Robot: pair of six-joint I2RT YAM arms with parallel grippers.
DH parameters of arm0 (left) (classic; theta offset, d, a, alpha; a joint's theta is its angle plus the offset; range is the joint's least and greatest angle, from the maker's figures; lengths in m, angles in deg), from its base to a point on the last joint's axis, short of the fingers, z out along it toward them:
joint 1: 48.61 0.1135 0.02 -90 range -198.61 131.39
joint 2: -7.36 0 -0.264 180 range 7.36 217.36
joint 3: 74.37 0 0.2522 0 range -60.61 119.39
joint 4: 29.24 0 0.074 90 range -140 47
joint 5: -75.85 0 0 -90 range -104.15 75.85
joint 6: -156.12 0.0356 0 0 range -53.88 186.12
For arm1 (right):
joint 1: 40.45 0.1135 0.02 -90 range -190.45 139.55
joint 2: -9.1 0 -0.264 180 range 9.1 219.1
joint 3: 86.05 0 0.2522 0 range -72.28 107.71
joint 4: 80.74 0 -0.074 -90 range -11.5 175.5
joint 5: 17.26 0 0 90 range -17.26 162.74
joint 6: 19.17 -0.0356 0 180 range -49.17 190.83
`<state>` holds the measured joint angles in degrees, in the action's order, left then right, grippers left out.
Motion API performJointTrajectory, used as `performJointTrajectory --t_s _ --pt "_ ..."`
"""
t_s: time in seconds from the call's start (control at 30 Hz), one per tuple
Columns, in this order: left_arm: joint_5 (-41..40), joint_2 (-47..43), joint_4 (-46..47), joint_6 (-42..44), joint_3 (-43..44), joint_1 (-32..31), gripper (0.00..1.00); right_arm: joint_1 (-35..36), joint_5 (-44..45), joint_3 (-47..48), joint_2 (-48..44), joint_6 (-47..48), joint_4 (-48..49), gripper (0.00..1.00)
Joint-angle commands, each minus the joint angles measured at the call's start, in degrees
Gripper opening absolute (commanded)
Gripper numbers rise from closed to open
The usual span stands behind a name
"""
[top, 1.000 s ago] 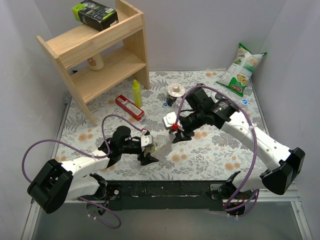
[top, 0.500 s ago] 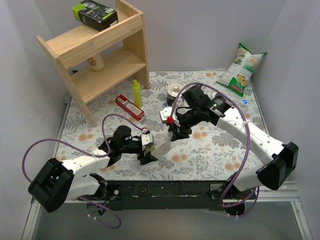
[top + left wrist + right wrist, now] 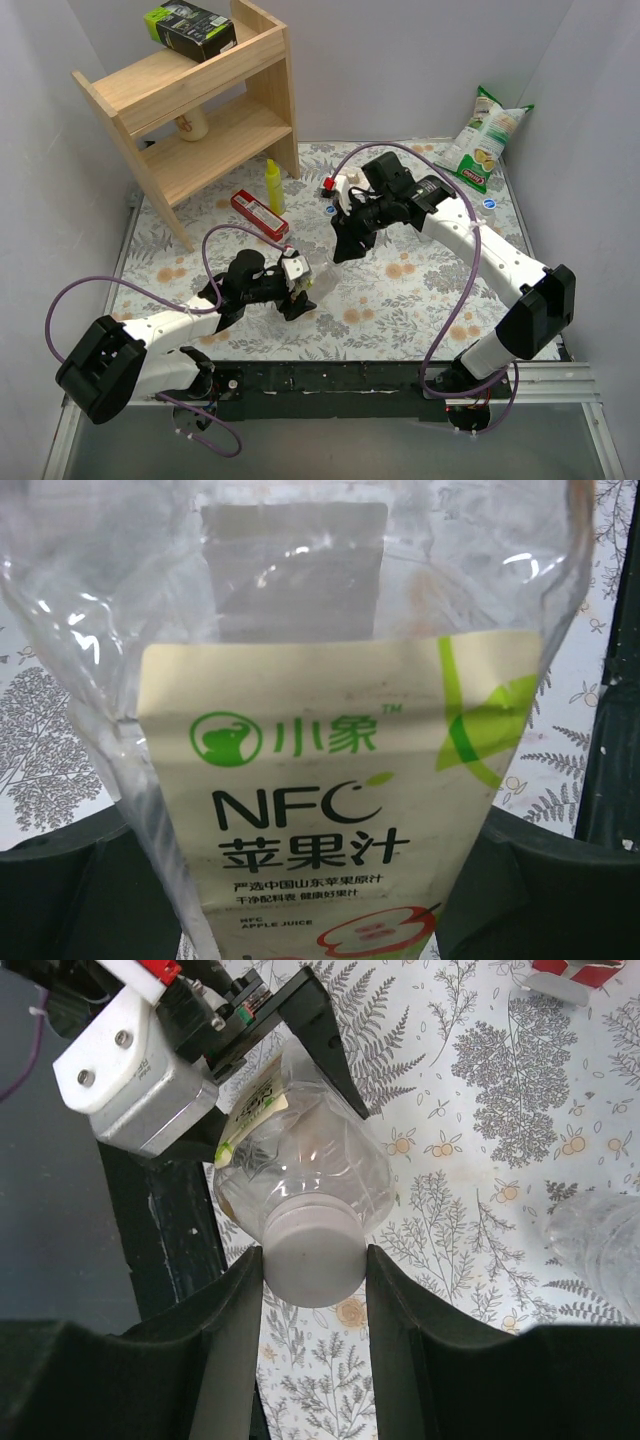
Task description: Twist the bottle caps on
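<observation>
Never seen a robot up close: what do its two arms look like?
The left arm and right arm are white, rounded shells with black joints and bases. A thin purple cable loops beside each. The jaws are flat black plastic.

The shelf unit point(image 3: 190, 110) stands at the bench's point(image 3: 390, 300) back left corner, a box point(image 3: 190, 30) on its top board and a cup point(image 3: 192, 122) on the lower one. Just in front of its right leg I see the squeeze bottle point(image 3: 273, 187) upright, a long red carton lying beside it, nearer me. A snack bag point(image 3: 478, 140) is at the back right, a small cap point(image 3: 489, 204) on the bench before it. Front centre, the bottle point(image 3: 330, 810) sits between my left fingers point(image 3: 60, 900); the wide cap point(image 3: 312, 1255) is between my right fingers point(image 3: 220, 1360), at that bottle's neck end.
</observation>
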<state>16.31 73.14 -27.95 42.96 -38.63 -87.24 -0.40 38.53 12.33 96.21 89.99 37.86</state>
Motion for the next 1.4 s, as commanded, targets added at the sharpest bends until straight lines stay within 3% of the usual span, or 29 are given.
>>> performJointTrajectory --t_s 0.0,0.53,0.97,1.37 --pt "-2.4 -3.1 12.7 5.7 4.0 -1.4 0.00 1.9 -6.2 0.9 5.6 -6.4 -0.7 0.19" --pt "-3.0 -4.8 8.7 0.2 -1.1 -1.3 0.00 1.8 -3.7 1.9 4.6 -5.6 -0.4 0.22" --pt "6.5 -4.0 8.0 1.9 -3.4 -1.3 0.00 1.7 -3.8 4.8 5.1 -2.6 -0.1 0.40" --pt "5.9 -3.6 9.6 -2.2 -4.2 -1.3 0.00 1.8 -5.1 4.0 6.0 -4.2 0.5 0.45"
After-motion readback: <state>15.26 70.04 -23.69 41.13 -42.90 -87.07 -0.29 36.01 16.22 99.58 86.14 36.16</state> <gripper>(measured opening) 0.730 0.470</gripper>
